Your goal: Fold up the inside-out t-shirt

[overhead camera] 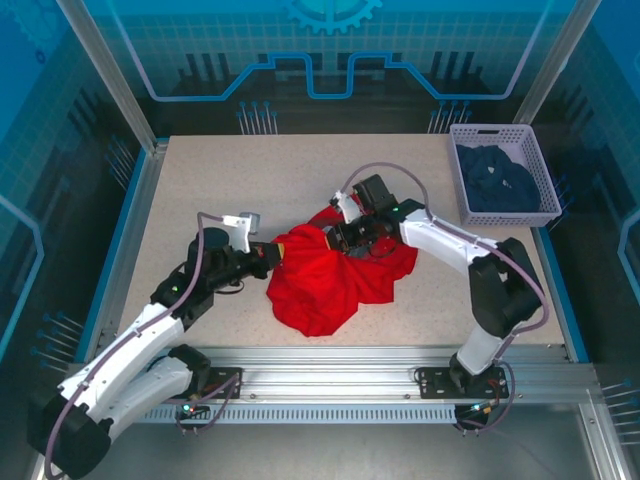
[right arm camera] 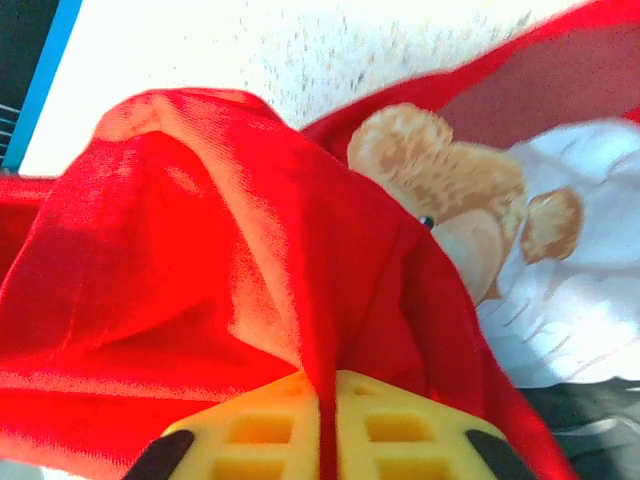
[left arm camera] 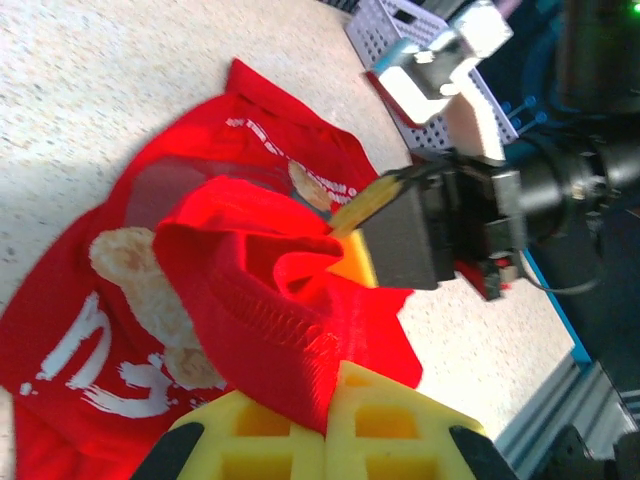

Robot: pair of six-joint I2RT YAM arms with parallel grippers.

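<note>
t-shirt: bright red, tan bear print, white lettering | basket: white

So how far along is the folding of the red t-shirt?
Done: no fold yet; the t-shirt lies bunched in the middle of the table. In hand: the left gripper and the right gripper are each shut on a ridge of its red cloth, with the bear print partly showing. Left: probably turning it right side out, spreading it flat, then every fold.

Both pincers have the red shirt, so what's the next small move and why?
Probably draw the left pincer and right pincer apart: both are shut on the bunched t-shirt, close together, so spreading should open it out.
</note>
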